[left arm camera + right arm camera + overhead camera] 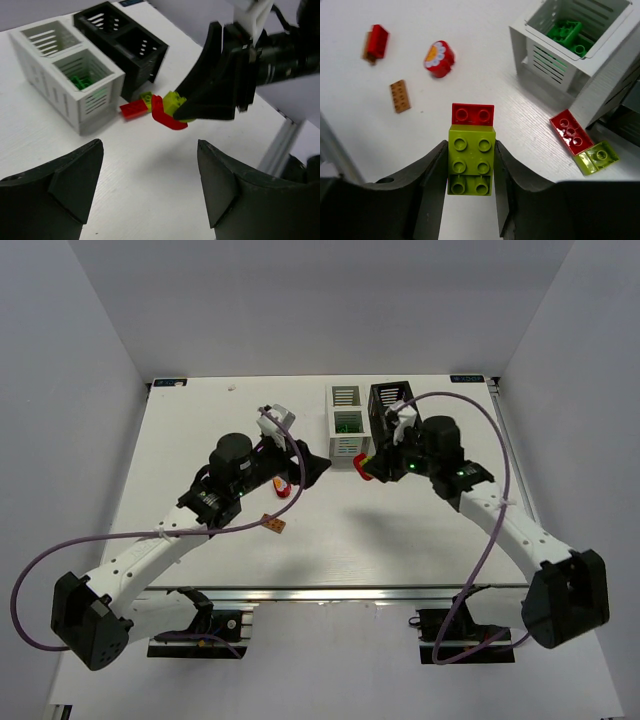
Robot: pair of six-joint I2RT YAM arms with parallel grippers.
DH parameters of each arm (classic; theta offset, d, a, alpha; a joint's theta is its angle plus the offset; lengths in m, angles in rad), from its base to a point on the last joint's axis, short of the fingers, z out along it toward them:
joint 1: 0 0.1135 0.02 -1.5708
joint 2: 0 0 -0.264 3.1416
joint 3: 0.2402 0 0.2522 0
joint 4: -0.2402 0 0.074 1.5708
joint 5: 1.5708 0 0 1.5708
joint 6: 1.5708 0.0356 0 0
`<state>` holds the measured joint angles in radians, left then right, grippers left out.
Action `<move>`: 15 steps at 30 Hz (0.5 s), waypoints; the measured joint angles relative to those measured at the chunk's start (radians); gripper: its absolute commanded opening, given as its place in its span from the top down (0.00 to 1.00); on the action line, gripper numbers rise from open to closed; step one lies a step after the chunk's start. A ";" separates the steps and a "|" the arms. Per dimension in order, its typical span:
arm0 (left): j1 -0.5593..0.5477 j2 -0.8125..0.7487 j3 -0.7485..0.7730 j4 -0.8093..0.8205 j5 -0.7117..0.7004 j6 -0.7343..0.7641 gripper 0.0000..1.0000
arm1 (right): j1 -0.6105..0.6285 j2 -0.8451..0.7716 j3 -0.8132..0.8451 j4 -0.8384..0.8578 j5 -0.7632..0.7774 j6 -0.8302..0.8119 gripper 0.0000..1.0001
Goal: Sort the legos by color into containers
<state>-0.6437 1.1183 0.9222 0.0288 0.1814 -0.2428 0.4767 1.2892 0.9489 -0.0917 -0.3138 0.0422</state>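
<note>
Over the table [200, 420], the top view shows the white container [345, 425] and the black container [390, 405] standing side by side, touching, at the far middle. The left gripper [308, 466] sits just left of the white box. The right gripper [372, 468] is just in front of the black one, with red and lime colour at its tips. A round red piece [283, 487] and an orange brick [273, 524] lie nearer the left arm.

From the left wrist, the left gripper's jaws stand wide apart with only bare table between them, holding nothing. Ahead, the right gripper pinches a lime brick [172, 101] that has a red brick [167, 121] joined to its lower end, well above the table. Behind these, a flat red brick [132, 109] and a small lime brick [146, 98] lie touching each other at the foot of the two boxes. Green legos [82, 81] lie in the white container's nearer compartment.

From the right wrist, both fingers [437, 170] press the long sides of the lime brick, studs facing the camera, the red brick sticking out past the tips. The round red piece has a white and yellow flower face. The orange brick lies near it, and a blurred red-and-brown piece [376, 42] lies further off.
</note>
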 measured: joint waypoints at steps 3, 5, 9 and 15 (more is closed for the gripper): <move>0.000 0.000 -0.024 0.040 0.105 0.008 0.11 | -0.086 -0.079 -0.038 0.008 -0.201 -0.023 1.00; 0.000 -0.002 -0.044 0.074 0.169 0.012 0.10 | -0.121 -0.126 -0.071 0.027 -0.334 -0.028 1.00; 0.000 -0.009 -0.071 0.123 0.265 0.014 0.08 | -0.142 -0.220 -0.136 0.093 -0.526 -0.014 1.00; 0.000 -0.013 -0.081 0.194 0.379 0.006 0.06 | -0.143 -0.275 -0.181 0.202 -0.693 0.038 1.00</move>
<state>-0.6437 1.1053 0.8410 0.2230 0.5602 -0.2367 0.3340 1.0138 0.7681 0.1101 -1.0069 0.0803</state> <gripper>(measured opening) 0.927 0.429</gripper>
